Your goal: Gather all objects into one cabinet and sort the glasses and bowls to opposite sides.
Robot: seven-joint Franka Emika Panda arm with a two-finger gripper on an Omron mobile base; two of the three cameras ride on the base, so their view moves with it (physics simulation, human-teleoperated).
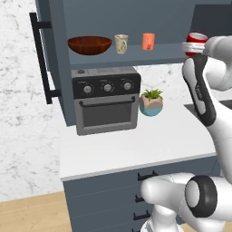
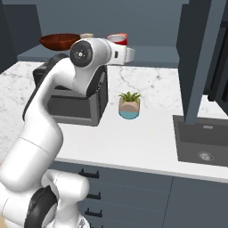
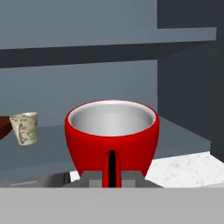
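gripper (image 3: 112, 180) clamped tight on red cup (image 3: 112, 135) handle, frame centre | step: carry level to cabinet shelf (image 1: 136, 60), right of orange cup (image 1: 148, 41) | keep bowl (image 1: 89, 45) far left

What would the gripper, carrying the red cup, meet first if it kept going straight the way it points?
Probably the cabinet's back wall above the shelf; the beige cup sits off to one side, though depth is hard to judge.

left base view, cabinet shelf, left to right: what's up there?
Reddish-brown bowl → beige patterned cup → coral-orange cup → red cup, held in the shut gripper at the shelf's right end.
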